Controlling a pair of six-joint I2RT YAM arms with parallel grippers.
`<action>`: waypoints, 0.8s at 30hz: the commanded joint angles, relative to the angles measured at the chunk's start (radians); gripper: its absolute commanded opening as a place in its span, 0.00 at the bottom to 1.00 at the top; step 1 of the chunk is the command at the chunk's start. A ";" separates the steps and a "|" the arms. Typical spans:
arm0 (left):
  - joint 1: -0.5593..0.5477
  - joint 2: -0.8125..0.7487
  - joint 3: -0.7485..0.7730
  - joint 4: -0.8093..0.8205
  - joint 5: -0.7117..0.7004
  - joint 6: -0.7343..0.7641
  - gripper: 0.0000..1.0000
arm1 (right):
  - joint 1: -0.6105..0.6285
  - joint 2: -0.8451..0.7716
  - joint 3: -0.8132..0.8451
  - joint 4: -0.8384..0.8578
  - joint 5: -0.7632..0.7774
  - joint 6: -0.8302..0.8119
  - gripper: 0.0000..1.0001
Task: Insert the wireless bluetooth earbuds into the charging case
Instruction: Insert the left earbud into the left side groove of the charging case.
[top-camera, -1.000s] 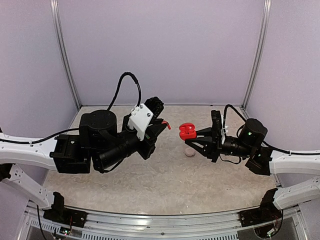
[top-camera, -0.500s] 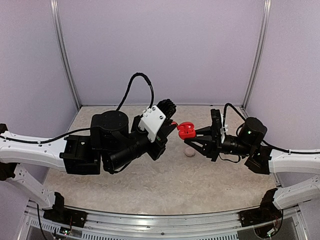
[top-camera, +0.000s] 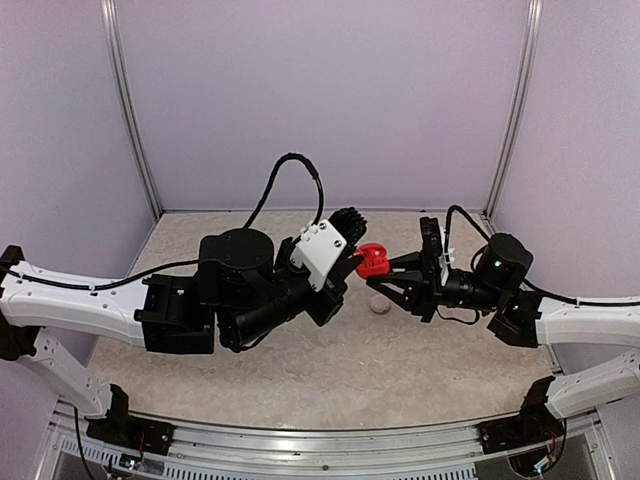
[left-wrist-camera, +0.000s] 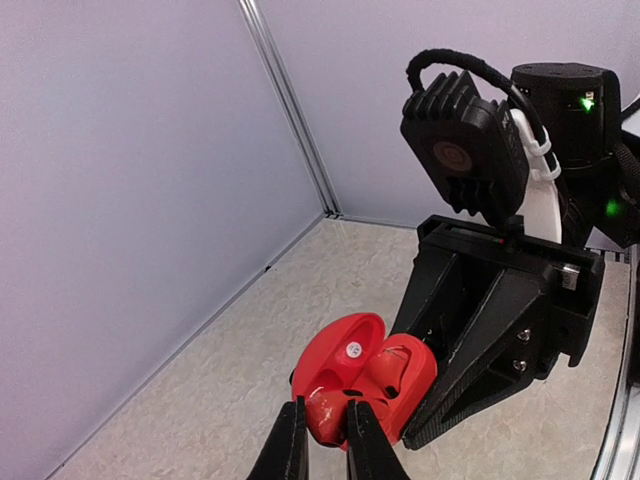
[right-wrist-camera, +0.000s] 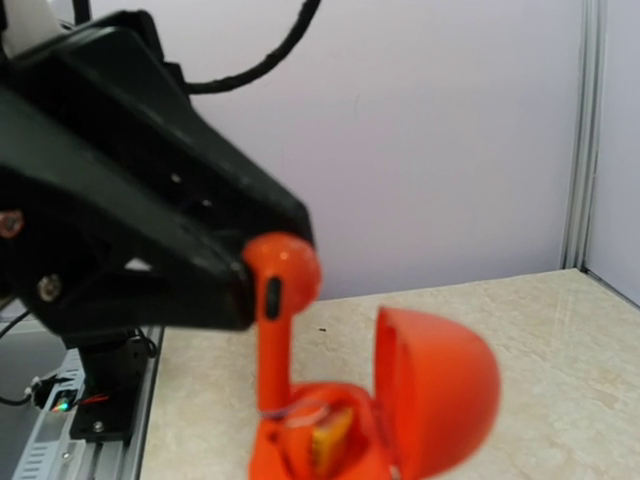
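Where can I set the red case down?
Bare table spans the near side, between the front rail, left arm and right arm. A smaller patch sits back left, bordered by the wall and left arm. The middle is crowded: left tool holding a red earbud meets right tool holding the red case, a pale round object close by.

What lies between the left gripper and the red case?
A red earbud, pinched by the left gripper, its stem reaching to the open case; the right wrist view shows it.
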 joint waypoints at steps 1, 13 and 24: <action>-0.006 0.012 0.032 0.016 -0.011 0.017 0.02 | 0.010 -0.002 0.028 0.032 -0.012 0.005 0.01; -0.006 0.013 0.019 -0.004 0.000 0.027 0.02 | 0.011 -0.006 0.036 0.041 -0.006 0.010 0.01; -0.008 0.031 0.018 -0.045 0.059 0.009 0.02 | 0.011 -0.006 0.040 0.050 -0.022 0.001 0.01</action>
